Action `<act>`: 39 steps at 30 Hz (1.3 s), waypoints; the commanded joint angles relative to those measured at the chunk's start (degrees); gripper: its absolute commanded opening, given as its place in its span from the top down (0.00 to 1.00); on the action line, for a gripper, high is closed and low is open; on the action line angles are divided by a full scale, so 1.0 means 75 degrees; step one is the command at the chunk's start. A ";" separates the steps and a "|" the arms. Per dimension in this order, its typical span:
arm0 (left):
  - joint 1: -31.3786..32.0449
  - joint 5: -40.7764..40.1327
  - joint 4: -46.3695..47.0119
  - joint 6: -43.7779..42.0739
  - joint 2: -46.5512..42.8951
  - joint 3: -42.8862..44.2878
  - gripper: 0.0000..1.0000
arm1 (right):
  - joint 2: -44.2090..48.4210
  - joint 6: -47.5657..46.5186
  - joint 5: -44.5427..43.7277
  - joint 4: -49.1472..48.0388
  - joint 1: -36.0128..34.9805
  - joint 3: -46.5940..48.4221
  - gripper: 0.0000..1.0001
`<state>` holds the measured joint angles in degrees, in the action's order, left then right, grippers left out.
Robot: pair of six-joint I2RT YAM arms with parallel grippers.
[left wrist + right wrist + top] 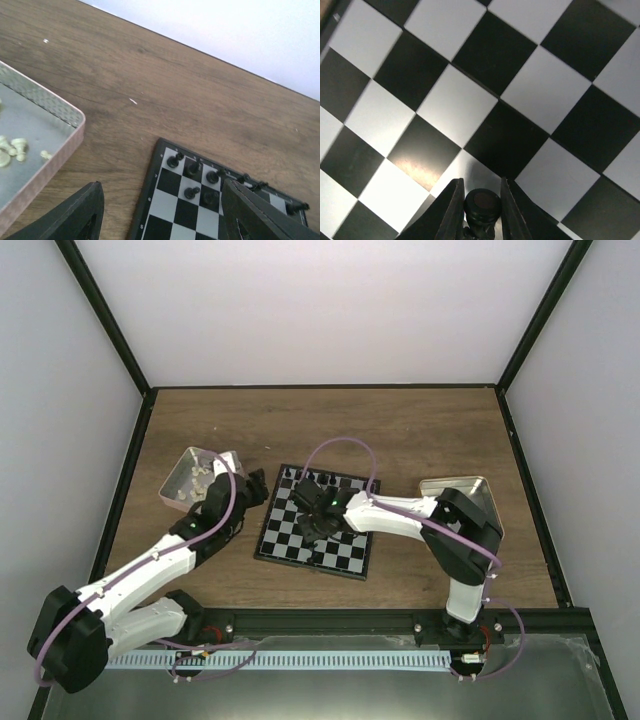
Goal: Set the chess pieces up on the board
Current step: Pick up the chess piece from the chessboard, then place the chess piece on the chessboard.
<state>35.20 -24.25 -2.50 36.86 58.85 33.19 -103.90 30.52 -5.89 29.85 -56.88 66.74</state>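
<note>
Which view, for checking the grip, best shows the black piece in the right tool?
Right wrist: black piece close-up between the right tool's fingers. Top external hides it under the tool; left wrist misses it.

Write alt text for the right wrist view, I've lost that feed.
The right gripper, at the bottom centre, is closed on a black chess piece seen from above. Beneath it, the chessboard and its black and silvery squares fill nearly the whole frame, with no other pieces in view.
</note>
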 commanded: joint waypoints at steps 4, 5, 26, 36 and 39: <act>-0.0041 0.1762 0.1178 -0.0460 -0.0112 -0.0598 0.33 | 0.0680 0.0818 -0.0315 -0.1036 -0.0030 0.0136 0.79; -0.0041 0.1996 0.1361 -0.0462 -0.0112 -0.0691 0.32 | 0.0786 0.0984 -0.0254 -0.1173 0.0003 0.0079 0.79; 0.0303 0.5299 0.4604 -0.0316 -0.0328 -0.1951 0.35 | 0.3676 0.7752 0.1813 -0.4819 0.1301 -0.3010 0.85; 0.0891 0.5369 0.5256 -0.0330 0.0248 -0.1846 0.49 | 0.3773 0.9245 0.2286 -0.5094 0.1464 -0.3179 0.85; 0.1081 0.5204 0.5256 -0.0376 0.0403 -0.1847 0.51 | 0.3778 0.9531 0.2433 -0.5168 0.1499 -0.3205 0.85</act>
<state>41.76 15.14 33.85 34.57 60.64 19.27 -76.51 96.64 10.39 -6.66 -46.39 42.96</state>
